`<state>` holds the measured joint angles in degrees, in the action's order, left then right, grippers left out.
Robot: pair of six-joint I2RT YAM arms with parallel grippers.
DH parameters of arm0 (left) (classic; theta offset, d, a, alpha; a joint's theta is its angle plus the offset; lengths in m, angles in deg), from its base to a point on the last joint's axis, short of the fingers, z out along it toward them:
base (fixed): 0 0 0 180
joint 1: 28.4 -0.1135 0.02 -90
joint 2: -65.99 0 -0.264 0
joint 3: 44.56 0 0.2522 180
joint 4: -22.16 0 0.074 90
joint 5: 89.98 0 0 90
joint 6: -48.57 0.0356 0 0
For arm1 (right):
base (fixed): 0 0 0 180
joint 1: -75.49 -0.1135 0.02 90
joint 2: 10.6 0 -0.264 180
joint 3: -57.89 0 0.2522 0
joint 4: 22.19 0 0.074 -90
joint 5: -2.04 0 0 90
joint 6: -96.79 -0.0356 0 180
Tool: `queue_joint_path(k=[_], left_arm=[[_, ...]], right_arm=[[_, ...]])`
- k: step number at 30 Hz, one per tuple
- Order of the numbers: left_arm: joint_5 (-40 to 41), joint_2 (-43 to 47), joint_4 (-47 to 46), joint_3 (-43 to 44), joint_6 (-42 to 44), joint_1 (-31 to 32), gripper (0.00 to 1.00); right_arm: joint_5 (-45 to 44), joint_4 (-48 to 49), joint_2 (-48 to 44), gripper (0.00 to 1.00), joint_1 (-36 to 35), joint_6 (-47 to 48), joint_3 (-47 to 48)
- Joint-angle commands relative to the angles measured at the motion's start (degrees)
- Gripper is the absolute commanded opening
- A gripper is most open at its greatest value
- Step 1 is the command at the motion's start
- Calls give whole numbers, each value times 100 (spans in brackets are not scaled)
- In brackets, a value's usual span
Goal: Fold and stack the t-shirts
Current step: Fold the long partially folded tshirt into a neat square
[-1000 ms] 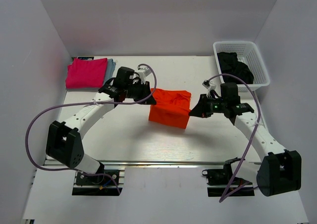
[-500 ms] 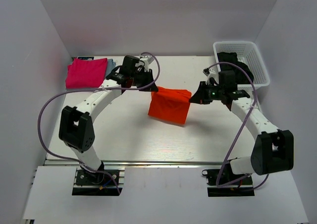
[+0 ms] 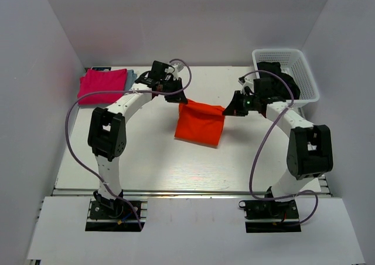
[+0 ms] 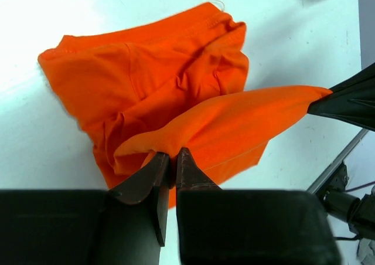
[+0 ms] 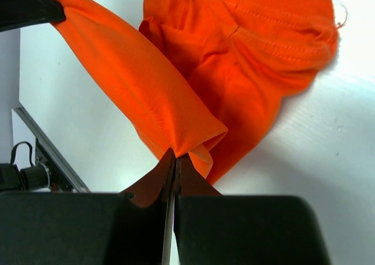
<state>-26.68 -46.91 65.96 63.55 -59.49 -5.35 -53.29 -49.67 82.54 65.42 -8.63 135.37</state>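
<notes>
The bright orange t-shirt (image 3: 199,123) hangs at the table's middle, its top edge stretched between both grippers and its lower part resting on the table. My left gripper (image 3: 180,99) is shut on its left corner (image 4: 153,143). My right gripper (image 3: 228,112) is shut on its right corner (image 5: 186,137). The magenta-pink t-shirt (image 3: 102,85) lies folded at the far left on top of the light blue-grey t-shirt (image 3: 131,80). Dark black t-shirts (image 3: 280,77) lie in the basket.
The white lattice basket (image 3: 308,77) stands at the far right corner. White walls enclose the table on three sides. Purple cables loop from both arms. The right gripper's dark tip (image 4: 345,104) shows in the left wrist view.
Both grippers have moved toward the far side of the table and lowered the orange t-shirt's top edge, and it still hangs stretched between them.
</notes>
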Motion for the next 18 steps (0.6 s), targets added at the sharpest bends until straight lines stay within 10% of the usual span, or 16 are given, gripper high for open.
queue_joint_path(k=[1, 7, 10, 11, 13, 14, 18], left_arm=[[-99, -170, 63, 435, 84, -160, 0], [-20, -785, 186, 980, 84, -213, 1], [42, -917, 125, 1094, 84, -265, 27], [112, -918, 125, 1164, 84, -266, 69], [174, -971, 125, 1270, 84, -266, 99], [243, -971, 125, 1375, 84, -266, 100], [463, -690, 125, 1333, 241, -266, 100]], right_arm=[[-5, 168, 300, 0, 101, -93, 386], [57, 132, 916, 0, 171, -137, 860], [-13, 185, 1319, 3, 242, -233, 1097], [-22, 246, 1407, 16, 224, -242, 1142], [-5, 378, 1496, 62, 250, -268, 1282], [39, 344, 1522, 90, 277, -242, 1344], [233, 150, 1330, 90, 233, -5, 1599]])
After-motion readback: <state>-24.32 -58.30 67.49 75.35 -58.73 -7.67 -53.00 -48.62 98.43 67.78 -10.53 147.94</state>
